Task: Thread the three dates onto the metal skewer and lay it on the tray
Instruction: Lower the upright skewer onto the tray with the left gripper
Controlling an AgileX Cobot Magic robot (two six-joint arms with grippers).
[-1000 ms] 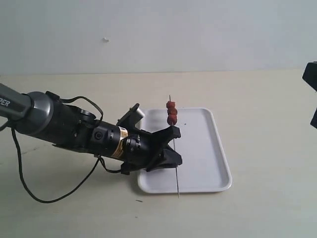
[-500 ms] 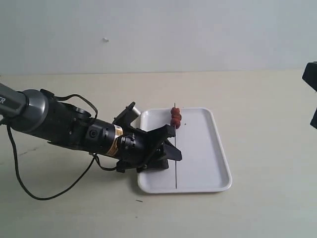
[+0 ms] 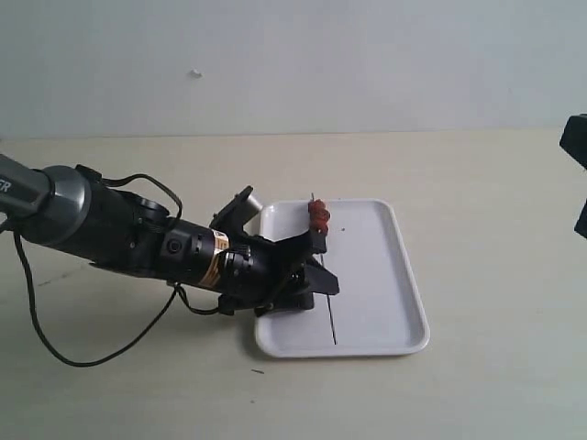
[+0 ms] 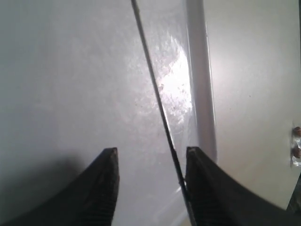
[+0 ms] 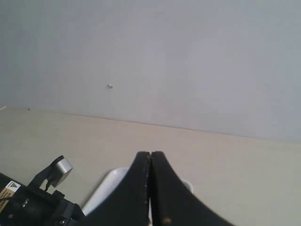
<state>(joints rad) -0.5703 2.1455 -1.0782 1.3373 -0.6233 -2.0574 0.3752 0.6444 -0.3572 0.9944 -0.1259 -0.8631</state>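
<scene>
The metal skewer (image 3: 326,293) lies along the white tray (image 3: 381,275), with the red-brown dates (image 3: 318,215) bunched at its far end near the tray's back rim. My left gripper (image 3: 323,264) hovers low over the tray's left part, open. In the left wrist view the skewer (image 4: 159,101) runs over the glossy tray (image 4: 70,70) and rests against one finger (image 4: 200,183) of the left gripper (image 4: 151,157), and the dates are out of view. My right gripper (image 5: 150,155) is shut and empty, raised well away from the tray (image 5: 109,182).
The left arm (image 3: 119,234) and its black cable (image 3: 55,353) stretch over the table left of the tray. Part of the right arm (image 3: 576,147) shows at the right edge. A grey wall stands behind the beige table (image 3: 495,202).
The skewer with the dates came down from a raised tilt to lie flat on the tray. The left gripper stayed low over it, and its far end has since swung slightly left.
</scene>
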